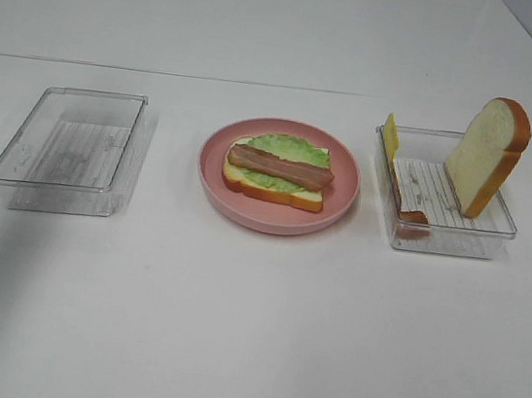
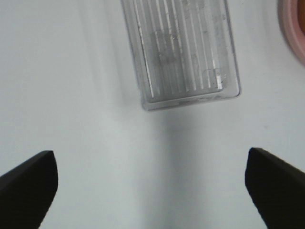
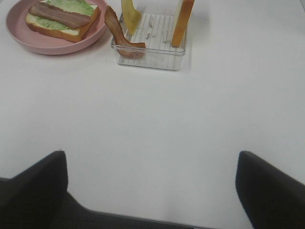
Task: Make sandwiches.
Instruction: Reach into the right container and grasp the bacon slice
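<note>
While both hover above the white table (image 1: 248,334), left fingers (image 2: 28,186) spread wide, right fingers (image 3: 33,186) likewise released, angled downward.

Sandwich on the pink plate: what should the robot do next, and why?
Probably the right gripper, open and holding nothing, should reach to the cheese in the right tray. The sandwich so far shows bread, lettuce and one meat strip but no cheese, and a bread slice stands in that tray.
</note>
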You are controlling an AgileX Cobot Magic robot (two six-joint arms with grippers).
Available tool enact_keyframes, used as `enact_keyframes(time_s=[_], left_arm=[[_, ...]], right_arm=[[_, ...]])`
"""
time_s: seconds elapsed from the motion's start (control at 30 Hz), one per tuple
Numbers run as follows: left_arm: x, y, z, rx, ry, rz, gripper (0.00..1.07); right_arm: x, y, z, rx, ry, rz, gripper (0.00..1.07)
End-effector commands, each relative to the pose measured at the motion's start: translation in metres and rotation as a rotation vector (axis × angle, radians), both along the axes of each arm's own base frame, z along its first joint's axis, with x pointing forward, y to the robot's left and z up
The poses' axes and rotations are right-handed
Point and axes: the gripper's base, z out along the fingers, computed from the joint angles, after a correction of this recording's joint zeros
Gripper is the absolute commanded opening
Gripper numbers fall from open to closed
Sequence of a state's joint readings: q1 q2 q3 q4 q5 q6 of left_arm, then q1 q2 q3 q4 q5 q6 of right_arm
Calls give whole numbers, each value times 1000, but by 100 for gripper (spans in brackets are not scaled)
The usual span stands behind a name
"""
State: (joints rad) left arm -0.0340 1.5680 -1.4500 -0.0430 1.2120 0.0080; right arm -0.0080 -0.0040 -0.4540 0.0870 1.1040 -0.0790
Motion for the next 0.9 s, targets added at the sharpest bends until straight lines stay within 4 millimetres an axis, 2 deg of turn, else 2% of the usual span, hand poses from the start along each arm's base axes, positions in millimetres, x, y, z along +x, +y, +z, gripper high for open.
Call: enact_keyframes(time_s=[0.03,0.1,0.13,0.17,0.2,0.27,0.3,0.33,0.37,0.43,0.47,0.53,0.57,0.6,0.63,0.7,0.77,0.8,0.83,0.87,0.9], left_arm=[[-25,9,2,4,74,23,101],[-46,19,8,0,52,67,101],[-46,19,8,0,52,67,101],[-60,22,12,-1,27,83,101],[-60,22,12,-1,27,83,101],[-83,22,18,0,-26,88,101],[-83,22,18,0,-26,88,101],[-99,21,24,-5,-73,88,101],[-99,21,24,-5,-73,88,101],[-123,19,30,-13,-130,88,101],[-123,19,30,-13,-130,88,101],[-148,18,34,-11,-204,89,101],[-148,18,34,-11,-204,89,101],[-165,17,36,-11,-258,89,101],[-165,17,36,-11,-258,89,101],[-190,16,36,-11,-337,89,101],[-197,16,35,-11,-358,90,101],[-214,15,31,-11,-405,90,101],[-214,15,31,-11,-405,90,101],[-231,15,25,-6,-441,90,101],[-239,15,22,-3,-455,90,101]], right_arm=[[-3,0,0,9,-26,-7,93],[-3,0,0,9,-26,-7,93],[-3,0,0,9,-26,-7,93],[-3,0,0,9,-26,-7,93],[-3,0,0,9,-26,-7,93],[-3,0,0,9,-26,-7,93],[-3,0,0,9,-26,-7,93],[-3,0,0,9,-26,-7,93],[-3,0,0,9,-26,-7,93],[-3,0,0,9,-26,-7,93],[-3,0,0,9,-26,-7,93],[-3,0,0,9,-26,-7,93],[-3,0,0,9,-26,-7,93],[-3,0,0,9,-26,-7,93],[-3,0,0,9,-26,-7,93],[-3,0,0,9,-26,-7,93],[-3,0,0,9,-26,-7,93],[-3,0,0,9,-26,-7,93],[-3,0,0,9,-26,-7,93],[-3,0,0,9,-26,-7,93],[-3,0,0,9,-26,-7,93]])
